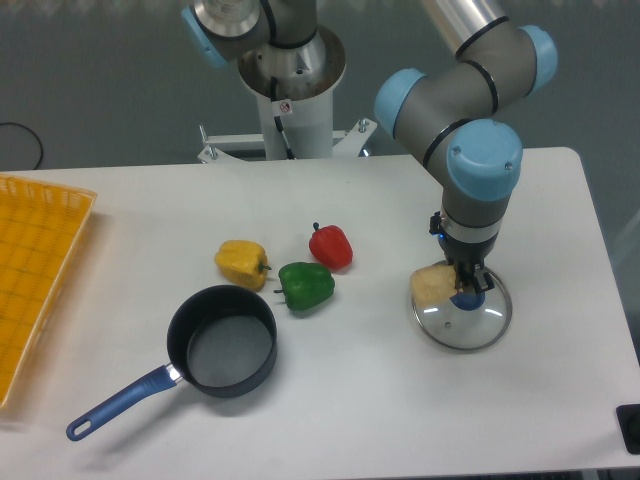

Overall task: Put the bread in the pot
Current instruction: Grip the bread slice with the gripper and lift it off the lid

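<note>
The bread (432, 285) is a pale beige lump seen over the left rim of the glass lid. My gripper (467, 283) points straight down, its dark fingers at the bread's right end, above the lid's blue knob. The fingers look close together, but whether they grip the bread is not clear from this angle. The pot (222, 340), black with a grey inside and a long blue handle (115, 405), stands empty at the front left, far from the gripper.
A round glass lid (480, 325) lies under the gripper. A yellow pepper (242, 262), a green pepper (305, 286) and a red pepper (331, 247) sit between the pot and the lid. An orange tray (35, 270) fills the left edge. The robot base (290, 90) stands at the back.
</note>
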You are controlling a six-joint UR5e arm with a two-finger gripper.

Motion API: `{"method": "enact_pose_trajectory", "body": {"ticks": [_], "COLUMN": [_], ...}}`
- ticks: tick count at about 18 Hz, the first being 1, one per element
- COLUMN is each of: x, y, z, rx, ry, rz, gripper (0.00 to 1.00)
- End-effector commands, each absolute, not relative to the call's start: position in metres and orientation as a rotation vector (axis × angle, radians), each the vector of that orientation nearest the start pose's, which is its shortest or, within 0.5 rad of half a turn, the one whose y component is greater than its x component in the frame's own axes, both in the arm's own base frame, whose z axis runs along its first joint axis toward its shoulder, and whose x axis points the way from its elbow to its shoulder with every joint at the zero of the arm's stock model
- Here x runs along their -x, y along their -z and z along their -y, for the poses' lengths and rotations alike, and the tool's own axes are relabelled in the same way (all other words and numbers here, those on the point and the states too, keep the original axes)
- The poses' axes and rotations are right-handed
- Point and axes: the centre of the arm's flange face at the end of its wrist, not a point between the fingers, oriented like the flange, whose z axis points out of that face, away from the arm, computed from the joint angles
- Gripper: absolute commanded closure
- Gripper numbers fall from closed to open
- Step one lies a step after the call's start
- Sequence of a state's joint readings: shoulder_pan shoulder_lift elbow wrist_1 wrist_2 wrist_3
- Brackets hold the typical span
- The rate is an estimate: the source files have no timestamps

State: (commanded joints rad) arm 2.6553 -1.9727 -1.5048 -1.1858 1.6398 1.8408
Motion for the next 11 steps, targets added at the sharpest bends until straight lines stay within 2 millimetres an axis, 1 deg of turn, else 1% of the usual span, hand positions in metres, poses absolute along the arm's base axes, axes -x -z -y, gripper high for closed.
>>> {"method": "enact_pose_trajectory", "body": {"ticks": [4, 8, 11], "x": [0.506, 0.499, 0.480], "y": [-0.330, -0.331, -0.331], "z": [-0.413, -0.419, -0.437], "rx": [2.977, 2.979, 2.986], "ry": [-0.092, -0.092, -0.090], "rz": [-1.167, -1.136, -1.105], "gripper": [0.64, 0.64, 0.64]}}
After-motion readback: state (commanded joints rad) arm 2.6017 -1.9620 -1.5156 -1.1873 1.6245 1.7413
